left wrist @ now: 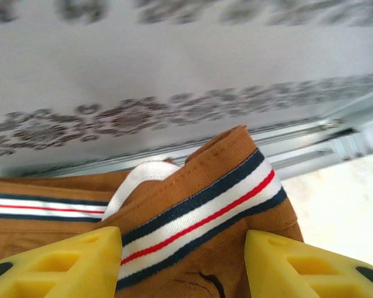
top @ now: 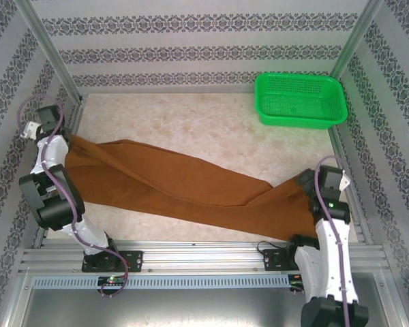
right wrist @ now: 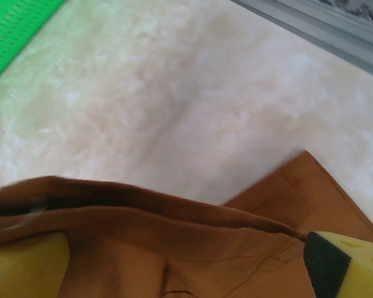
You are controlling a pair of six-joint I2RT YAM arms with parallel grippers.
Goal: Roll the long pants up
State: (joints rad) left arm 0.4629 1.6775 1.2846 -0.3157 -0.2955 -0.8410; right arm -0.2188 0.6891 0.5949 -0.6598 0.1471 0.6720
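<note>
rust-brown fabric long pants point(top: 191, 187) stretched flat for rolling; left gripper point(left wrist: 183, 261) half-open astride striped waistband point(left wrist: 199, 214), right gripper point(right wrist: 186, 261) wide open, nothing held.

1. The long pants point(top: 191, 187) are soft rust-brown cloth, matt and finely woven.
2. Their waistband point(left wrist: 199, 214) is ribbed woven tape in stripes, with a slight sheen.
3. The basket point(top: 300, 123) is green plastic mesh, smooth and faintly glossy.
4. The table point(top: 191, 122) has a pale, marbled, smooth top.
5. The rails point(top: 204, 253) are bare brushed metal.
6. The walls point(top: 191, 48) look like matt printed paper.
7. The left gripper point(left wrist: 183, 267) has fingers point(left wrist: 56, 267) of matt yellow plastic.
</note>
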